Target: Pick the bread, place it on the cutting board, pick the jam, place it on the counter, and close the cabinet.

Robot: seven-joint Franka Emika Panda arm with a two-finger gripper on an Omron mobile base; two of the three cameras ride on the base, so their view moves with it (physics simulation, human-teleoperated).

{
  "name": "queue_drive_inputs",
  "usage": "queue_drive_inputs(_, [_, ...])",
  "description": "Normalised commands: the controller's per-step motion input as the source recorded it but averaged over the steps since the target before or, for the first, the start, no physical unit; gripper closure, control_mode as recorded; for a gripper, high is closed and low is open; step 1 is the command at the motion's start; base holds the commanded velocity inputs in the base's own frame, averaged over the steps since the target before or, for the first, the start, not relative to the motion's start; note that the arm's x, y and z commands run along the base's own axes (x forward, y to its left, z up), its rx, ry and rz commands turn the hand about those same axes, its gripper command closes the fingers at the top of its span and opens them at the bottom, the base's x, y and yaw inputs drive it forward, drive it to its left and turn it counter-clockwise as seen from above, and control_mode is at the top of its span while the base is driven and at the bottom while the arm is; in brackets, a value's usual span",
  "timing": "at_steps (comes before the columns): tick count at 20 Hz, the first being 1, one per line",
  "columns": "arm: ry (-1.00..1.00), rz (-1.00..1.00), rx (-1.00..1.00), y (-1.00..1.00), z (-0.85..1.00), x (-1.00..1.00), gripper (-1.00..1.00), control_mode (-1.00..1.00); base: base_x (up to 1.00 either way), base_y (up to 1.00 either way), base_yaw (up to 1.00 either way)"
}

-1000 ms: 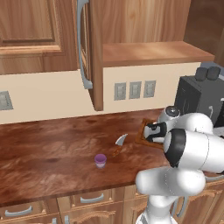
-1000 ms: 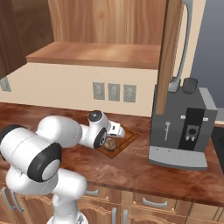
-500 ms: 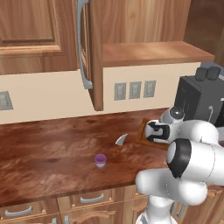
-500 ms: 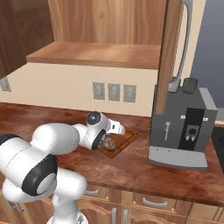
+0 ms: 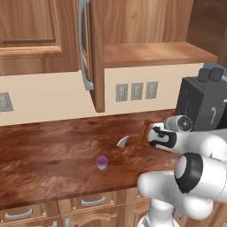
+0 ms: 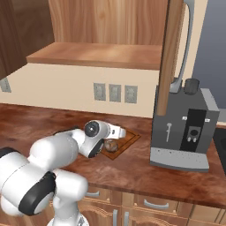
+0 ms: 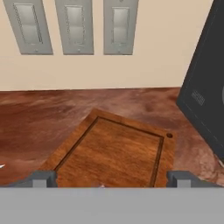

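The gripper point(image 7: 112, 178) hangs low over the cutting board point(image 7: 118, 155), its two dark fingertips point(image 7: 41, 178) spread wide apart with nothing between them, so it is open. In the right base view the bread point(image 6: 110, 145) sits on the cutting board point(image 6: 126, 137), a small brown-grey lump right beside the white wrist, and the gripper point(image 6: 115, 132) is just above it. The board lies toward the back edge of the table point(image 5: 48, 146), close to the dark coffee machine point(image 6: 184, 128) on its right and below the three wall switches point(image 7: 72, 26). From the left base view, the jam point(image 5: 102, 162) stands upright out on the open table, nearer the front edge, well apart from the board point(image 5: 145, 133). A curved grey-bladed knife point(image 5: 121, 144) lies between the jar and the board, near the jar but not touching it. Above, the cabinet point(image 5: 95, 53) is open: its door stands edge-on out from the wall, the long grey bar handle point(image 5: 83, 48) facing left, and a plain wooden shelf point(image 5: 150, 52) shows beside it.
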Motion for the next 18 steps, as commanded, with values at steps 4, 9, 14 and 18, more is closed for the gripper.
queue_drive_inputs(4, [-0.16, 0.00, 0.00, 0.00, 0.14, -0.07, -1.00, -1.00, 0.00, 0.00, 0.00])
queue_drive_inputs(9, [-0.17, 0.00, 0.00, 0.00, 0.18, -0.07, -1.00, -1.00, 0.00, 0.00, 0.00])
queue_drive_inputs(14, [-0.17, 0.00, 0.00, 0.00, 0.21, -0.09, -1.00, -1.00, 0.00, 0.00, 0.00])
queue_drive_inputs(18, [-0.17, 0.00, 0.00, 0.00, 0.21, -0.12, -1.00, -1.00, 0.00, 0.00, 0.00])
